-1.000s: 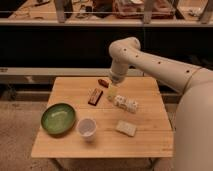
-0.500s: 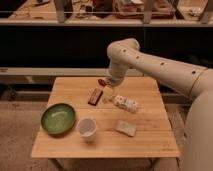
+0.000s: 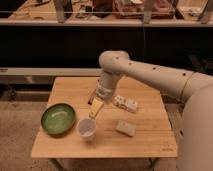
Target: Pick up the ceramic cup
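The ceramic cup (image 3: 86,129) is small, round and whitish-lavender, with a pale inside. It stands upright on the wooden table (image 3: 150,142), near the front edge and just right of the green bowl. My gripper (image 3: 96,108) hangs from the white arm (image 3: 150,77), pointing down. It is just above and behind the cup, slightly to its right, and apart from it.
A wide green bowl (image 3: 58,119) sits at the table's front left. A pale flat packet (image 3: 125,128) lies right of the cup. A white boxy item (image 3: 125,103) lies behind the packet, right of the gripper. A dark counter and shelf run behind the table.
The arm has swung left and forward, bringing the gripper from the table's middle back down toward the cup. It now covers the brown bar seen earlier. The cup and bowl have not moved.
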Robot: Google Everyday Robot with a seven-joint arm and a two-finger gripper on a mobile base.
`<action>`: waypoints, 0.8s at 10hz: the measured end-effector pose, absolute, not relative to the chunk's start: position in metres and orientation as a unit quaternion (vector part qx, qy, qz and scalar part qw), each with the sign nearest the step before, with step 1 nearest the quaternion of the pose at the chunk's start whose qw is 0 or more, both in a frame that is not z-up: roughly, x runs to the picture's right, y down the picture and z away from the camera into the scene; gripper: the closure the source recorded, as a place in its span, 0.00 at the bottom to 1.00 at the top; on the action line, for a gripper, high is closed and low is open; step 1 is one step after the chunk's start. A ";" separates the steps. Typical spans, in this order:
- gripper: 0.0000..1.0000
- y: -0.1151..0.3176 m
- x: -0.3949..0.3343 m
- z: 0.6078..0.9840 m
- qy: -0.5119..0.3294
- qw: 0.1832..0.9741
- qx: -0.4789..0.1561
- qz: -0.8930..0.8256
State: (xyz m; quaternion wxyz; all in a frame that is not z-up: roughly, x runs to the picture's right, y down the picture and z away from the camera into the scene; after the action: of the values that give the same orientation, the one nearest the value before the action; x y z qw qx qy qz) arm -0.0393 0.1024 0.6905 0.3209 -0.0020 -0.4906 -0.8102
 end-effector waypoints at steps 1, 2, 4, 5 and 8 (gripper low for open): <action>0.20 0.108 -0.051 0.687 -0.498 0.344 0.003 -0.796; 0.20 0.111 -0.056 0.685 -0.501 0.358 0.006 -0.788; 0.20 0.112 -0.059 0.684 -0.502 0.364 0.008 -0.784; 0.20 0.113 -0.059 0.685 -0.501 0.363 0.006 -0.785; 0.20 0.121 -0.048 0.707 -0.479 0.386 -0.028 -0.788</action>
State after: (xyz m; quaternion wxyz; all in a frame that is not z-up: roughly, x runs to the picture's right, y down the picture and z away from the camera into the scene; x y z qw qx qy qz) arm -0.0484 0.1214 0.7070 0.3862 -0.0279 -0.4788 -0.7879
